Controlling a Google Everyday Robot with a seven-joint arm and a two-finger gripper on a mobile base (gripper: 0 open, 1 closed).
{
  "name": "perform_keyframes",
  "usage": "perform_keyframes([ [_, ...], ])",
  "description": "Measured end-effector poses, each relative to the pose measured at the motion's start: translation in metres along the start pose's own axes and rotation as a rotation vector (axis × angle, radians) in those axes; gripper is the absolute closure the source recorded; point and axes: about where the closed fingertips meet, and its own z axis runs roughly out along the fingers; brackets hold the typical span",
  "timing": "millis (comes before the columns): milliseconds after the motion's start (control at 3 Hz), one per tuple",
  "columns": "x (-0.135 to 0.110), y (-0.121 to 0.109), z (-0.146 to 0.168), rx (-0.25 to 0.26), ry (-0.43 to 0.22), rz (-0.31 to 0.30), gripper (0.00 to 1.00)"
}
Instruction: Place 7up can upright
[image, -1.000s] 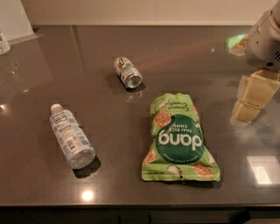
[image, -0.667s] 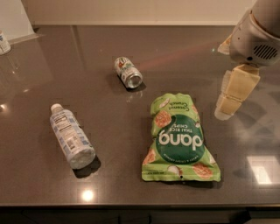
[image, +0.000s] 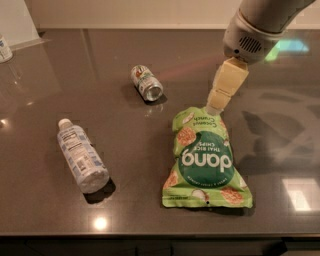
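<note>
The 7up can (image: 146, 83) lies on its side on the dark table (image: 150, 145), left of centre, with its silver end facing the front right. My gripper (image: 218, 107) hangs from the upper right, its cream-coloured fingers pointing down over the top edge of the chips bag. It is to the right of the can, about a can's length and a half away, and holds nothing that I can see.
A green Dang rice chips bag (image: 206, 158) lies flat just below the gripper. A clear plastic bottle (image: 81, 156) with a white cap lies on its side at the front left. Part of another container (image: 5, 48) shows at the far left edge.
The arm has moved left from the right edge toward the can. The gripper now hangs over the top of the chips bag. The can, bottle and bag have not moved.
</note>
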Motion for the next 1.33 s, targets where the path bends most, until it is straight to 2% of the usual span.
perform_keyframes([
  [667,-0.047,-0.039,0.043,-0.013,0.024,0.190,0.00],
  [1333,-0.091,-0.061,0.087,-0.038,0.067,0.298,0.00],
])
